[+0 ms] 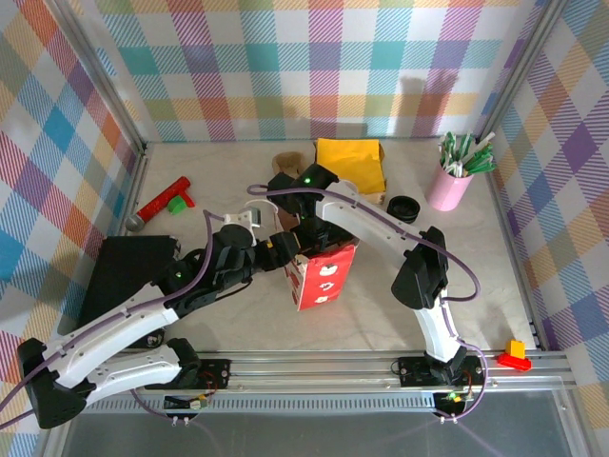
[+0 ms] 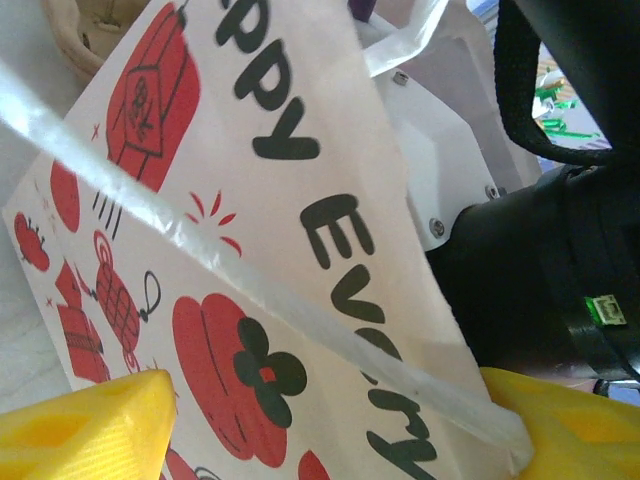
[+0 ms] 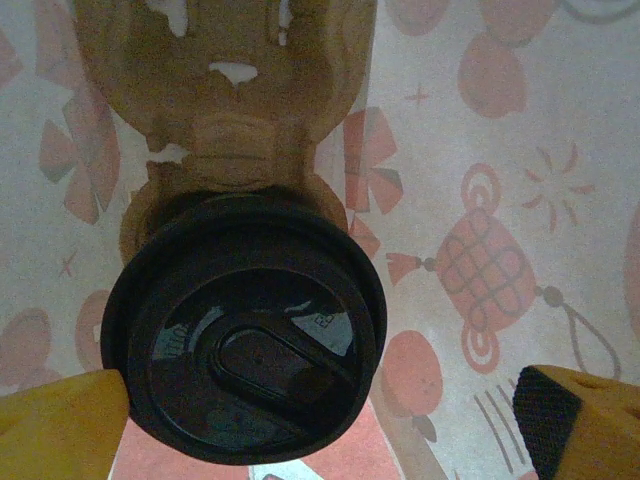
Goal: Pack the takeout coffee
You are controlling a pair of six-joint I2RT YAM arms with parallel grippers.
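Note:
The takeout coffee (image 3: 243,340) shows from above as a round black lid; the cup's body is hidden beneath it. It sits in a brown pulp carrier (image 3: 225,100) inside the red-and-white paper bag (image 1: 322,276). My right gripper (image 3: 320,430) hangs open just above it, reaching down into the bag (image 1: 310,234), and its left fingertip (image 3: 60,425) is against the lid's rim. My left gripper (image 2: 325,430) is open at the bag's upper left edge (image 1: 278,249). The printed bag wall (image 2: 250,250) and its clear handle strip (image 2: 300,310) lie between its fingers.
A pink cup of green-and-white sticks (image 1: 449,183) stands back right, with a loose black lid (image 1: 403,206) and a yellow packet (image 1: 350,160) nearby. A red tube with a green piece (image 1: 160,204) lies back left, and a black tray (image 1: 128,271) lies left.

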